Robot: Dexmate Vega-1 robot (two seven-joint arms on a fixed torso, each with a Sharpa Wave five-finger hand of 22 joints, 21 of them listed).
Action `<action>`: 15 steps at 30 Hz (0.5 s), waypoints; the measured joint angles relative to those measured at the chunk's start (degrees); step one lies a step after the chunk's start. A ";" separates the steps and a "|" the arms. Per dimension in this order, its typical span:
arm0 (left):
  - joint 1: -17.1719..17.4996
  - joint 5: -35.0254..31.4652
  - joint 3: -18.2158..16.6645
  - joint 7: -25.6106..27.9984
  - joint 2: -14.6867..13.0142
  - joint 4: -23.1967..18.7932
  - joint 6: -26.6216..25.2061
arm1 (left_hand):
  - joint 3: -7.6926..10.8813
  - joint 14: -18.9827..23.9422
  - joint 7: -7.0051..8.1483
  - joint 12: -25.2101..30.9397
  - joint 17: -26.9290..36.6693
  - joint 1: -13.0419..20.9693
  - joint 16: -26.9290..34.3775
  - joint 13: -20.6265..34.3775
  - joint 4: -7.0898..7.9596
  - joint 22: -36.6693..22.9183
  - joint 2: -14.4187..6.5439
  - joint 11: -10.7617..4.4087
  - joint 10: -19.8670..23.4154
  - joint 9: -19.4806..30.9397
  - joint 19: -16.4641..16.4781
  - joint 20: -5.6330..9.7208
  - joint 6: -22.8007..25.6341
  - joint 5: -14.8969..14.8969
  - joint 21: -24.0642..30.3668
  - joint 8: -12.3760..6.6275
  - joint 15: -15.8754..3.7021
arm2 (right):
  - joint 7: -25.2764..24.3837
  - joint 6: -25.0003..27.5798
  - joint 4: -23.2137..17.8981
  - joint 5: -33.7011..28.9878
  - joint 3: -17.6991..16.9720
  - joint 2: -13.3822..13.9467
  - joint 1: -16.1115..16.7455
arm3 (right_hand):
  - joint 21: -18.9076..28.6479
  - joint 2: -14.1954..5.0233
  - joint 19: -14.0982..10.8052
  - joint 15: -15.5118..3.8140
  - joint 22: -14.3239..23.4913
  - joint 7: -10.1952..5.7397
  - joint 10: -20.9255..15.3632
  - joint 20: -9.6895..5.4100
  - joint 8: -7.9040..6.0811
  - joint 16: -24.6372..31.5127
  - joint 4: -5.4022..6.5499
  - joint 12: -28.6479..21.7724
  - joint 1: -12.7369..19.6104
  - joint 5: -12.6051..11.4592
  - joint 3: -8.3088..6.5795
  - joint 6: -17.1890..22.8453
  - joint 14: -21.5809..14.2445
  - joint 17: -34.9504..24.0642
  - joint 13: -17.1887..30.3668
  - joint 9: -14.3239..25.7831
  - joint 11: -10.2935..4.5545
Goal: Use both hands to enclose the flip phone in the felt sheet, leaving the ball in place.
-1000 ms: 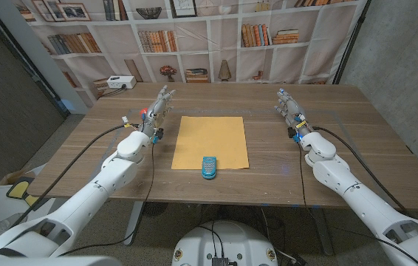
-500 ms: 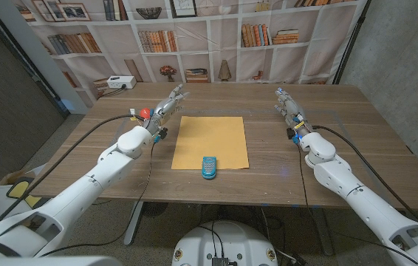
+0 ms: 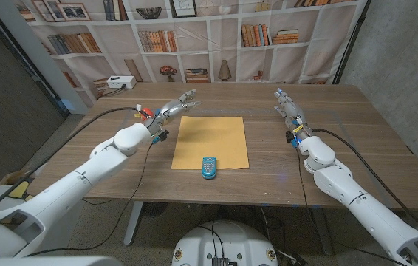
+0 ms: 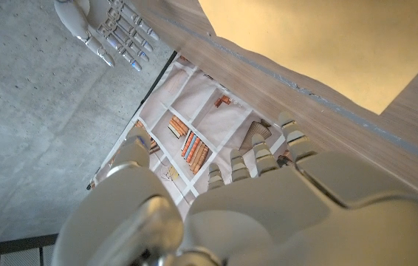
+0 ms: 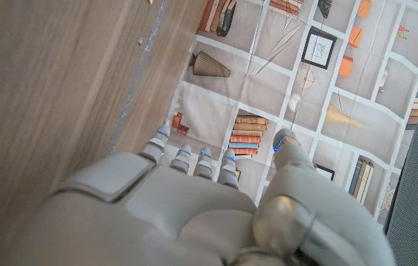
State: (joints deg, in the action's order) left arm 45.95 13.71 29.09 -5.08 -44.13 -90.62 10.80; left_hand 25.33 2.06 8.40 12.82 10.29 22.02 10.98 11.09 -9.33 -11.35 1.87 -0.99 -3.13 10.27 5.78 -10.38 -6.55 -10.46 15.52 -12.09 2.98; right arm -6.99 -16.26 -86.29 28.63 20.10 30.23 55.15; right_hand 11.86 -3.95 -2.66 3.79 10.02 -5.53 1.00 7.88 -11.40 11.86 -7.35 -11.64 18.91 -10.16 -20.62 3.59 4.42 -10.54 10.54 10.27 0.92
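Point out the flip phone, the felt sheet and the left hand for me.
flip phone (image 3: pixel 208 167): head view, middle of its blue body.
felt sheet (image 3: pixel 211 137): head view, bare centre.
left hand (image 3: pixel 170 110): head view, middle of the hand.

No text, label, brand or number is legible anywhere in these views.

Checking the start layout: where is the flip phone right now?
In the head view, the flip phone lies on the felt sheet's near edge, midway between both arms.
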 measured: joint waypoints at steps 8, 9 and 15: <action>0.51 -4.90 0.48 -1.46 -4.90 -6.87 -2.47 | 0.66 -1.28 -0.04 0.00 0.00 3.59 -0.40 0.25 -0.65 -0.29 -1.10 0.17 -0.43 0.27 -0.78 0.78 -0.04 0.00 0.00 0.16 -0.23 | -2.16 -0.21 -3.28 -1.13 -0.50 0.32 2.66 | 0.00 0.00 0.00 0.21 -0.01 0.00 0.00 0.00 0.21 0.00 0.00 0.00 0.00 0.00 0.00 0.00 -0.22 0.01 -0.01 0.00 0.00; 0.50 -5.92 0.58 -1.99 -5.66 -7.93 -3.13 | 0.83 -1.61 -0.04 0.00 0.00 4.09 -0.40 0.25 -0.78 -0.29 -1.31 -0.06 -0.67 0.28 -0.78 0.78 -0.04 0.00 0.00 0.23 -0.38 | -2.49 -0.35 -4.01 -1.34 -0.67 0.41 3.24 | 0.00 -0.12 0.00 0.21 -0.01 0.00 -0.01 0.00 0.42 0.00 0.00 0.00 -0.12 0.00 0.00 0.00 -0.21 0.01 -0.01 0.00 0.01; -0.20 -10.14 1.08 -4.39 -8.74 -12.59 -6.19 | 1.72 -2.67 0.10 -0.33 0.00 7.01 -0.62 0.25 -1.00 -0.28 -2.01 -1.19 -1.12 0.28 -1.51 1.50 -0.54 0.00 -0.28 0.39 -0.63 | -3.86 -0.74 -6.13 -1.98 -1.30 0.62 5.18 | 0.01 -0.24 0.00 0.20 -0.01 0.00 -0.21 0.00 0.43 0.00 0.00 0.00 -0.23 0.00 0.00 0.00 -0.21 0.01 -0.01 0.00 0.21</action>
State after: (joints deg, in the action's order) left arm 45.75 3.57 30.18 -9.47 -52.87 -103.21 4.61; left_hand 27.05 -0.62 8.50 12.49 10.29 29.04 10.36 11.34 -10.33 -11.63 -0.14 -2.18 -4.25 10.55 4.27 -8.88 -7.09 -10.45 15.24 -11.70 2.36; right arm -10.85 -16.99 -92.42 26.66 18.80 30.85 60.33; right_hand 11.86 -4.19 -2.67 3.99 10.01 -5.53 0.79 7.88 -10.97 11.87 -7.36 -11.65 18.68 -10.16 -20.63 3.59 4.20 -10.53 10.53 10.27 1.13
